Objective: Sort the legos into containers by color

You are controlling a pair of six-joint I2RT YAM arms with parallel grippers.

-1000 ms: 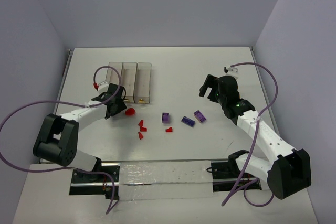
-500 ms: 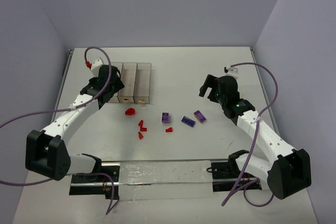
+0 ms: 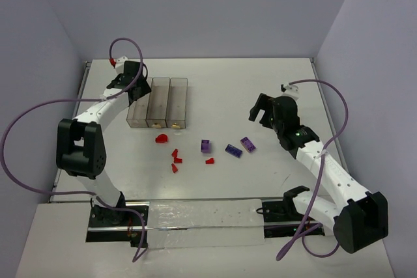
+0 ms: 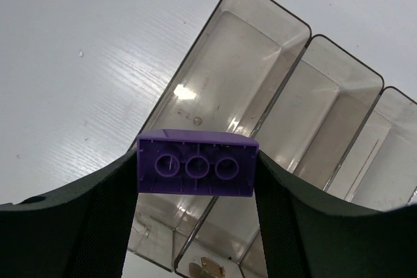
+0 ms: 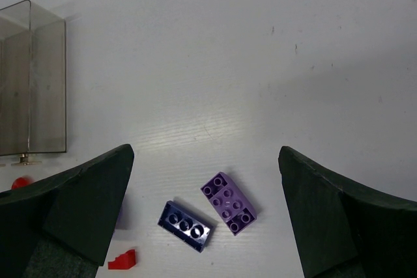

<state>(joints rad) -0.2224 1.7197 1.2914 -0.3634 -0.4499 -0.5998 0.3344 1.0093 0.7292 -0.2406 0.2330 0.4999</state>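
My left gripper [image 3: 134, 84] is out at the upper left of the overhead view, clamped on a purple brick [image 4: 195, 171] that fills the gap between its fingers [image 4: 98, 226]. In the left wrist view the brick sits at centre frame, hollow underside toward the camera, its long axis running straight across from finger to finger. The row of three bins [image 3: 160, 101] lies right beneath it, and that is what the drop turns on. Seen from the wrist, the bins run slantwise from lower left to upper right, so the brick lies askew to their length. It covers both the near part of the first bin [image 4: 225, 63] and the wall that bin shares with the middle bin [image 4: 326, 105]. I judge it must sit squarely over one opening before I let go, or it could catch that wall. A pale piece [image 4: 204, 266] shows at the bottom edge; I cannot tell which bin holds it. My right gripper [image 5: 205, 161] hangs with its jaws wide apart, holding nothing, above a loose purple brick and a dark blue one at lower centre of its own view. The right arm is the nearer one to those.
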